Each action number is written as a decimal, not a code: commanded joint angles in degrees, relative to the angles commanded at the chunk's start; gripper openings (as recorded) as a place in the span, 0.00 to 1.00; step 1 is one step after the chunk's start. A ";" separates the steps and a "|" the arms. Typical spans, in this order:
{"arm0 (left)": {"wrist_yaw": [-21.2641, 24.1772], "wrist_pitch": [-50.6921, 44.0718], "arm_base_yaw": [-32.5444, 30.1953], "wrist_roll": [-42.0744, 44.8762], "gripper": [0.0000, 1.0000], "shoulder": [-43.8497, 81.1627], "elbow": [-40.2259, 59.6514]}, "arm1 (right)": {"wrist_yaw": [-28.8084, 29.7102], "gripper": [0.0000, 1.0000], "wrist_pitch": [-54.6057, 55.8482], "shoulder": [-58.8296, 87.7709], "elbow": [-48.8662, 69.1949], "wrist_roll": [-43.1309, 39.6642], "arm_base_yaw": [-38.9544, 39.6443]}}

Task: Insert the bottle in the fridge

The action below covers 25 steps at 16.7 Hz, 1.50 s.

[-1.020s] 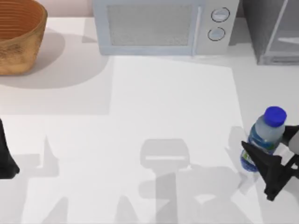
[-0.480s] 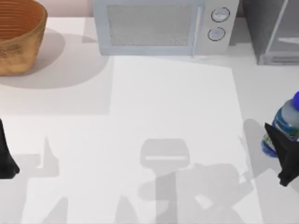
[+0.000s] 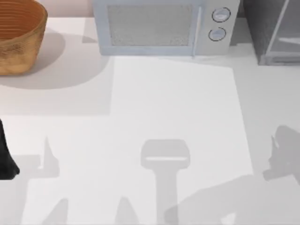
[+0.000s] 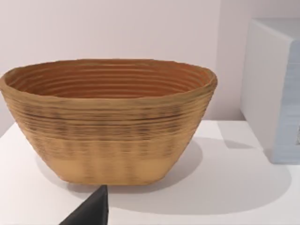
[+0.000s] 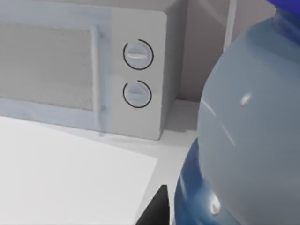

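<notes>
A white tabletop carries a white microwave at the back. The dark grey fridge stands just beside the microwave's dial end, and a woven basket sits well off its other end. The bottle is close against the right wrist camera, long axis roughly upright, blue cap uppermost. This looks like the carry step; next comes lining it up with the fridge opening. The right pincer grips the bottle; the left arm is parked.
</notes>
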 joint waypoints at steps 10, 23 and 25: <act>0.00 0.00 0.00 0.00 1.00 0.00 0.00 | 9.16 0.01 -17.20 -20.95 -0.20 2.70 -3.07; 0.00 0.00 0.00 0.00 1.00 0.00 0.00 | 4.31 0.01 3.54 12.14 17.81 3.25 -7.84; 0.00 0.00 0.00 0.00 1.00 0.00 0.00 | 2.85 0.01 9.76 25.60 23.20 3.06 -9.52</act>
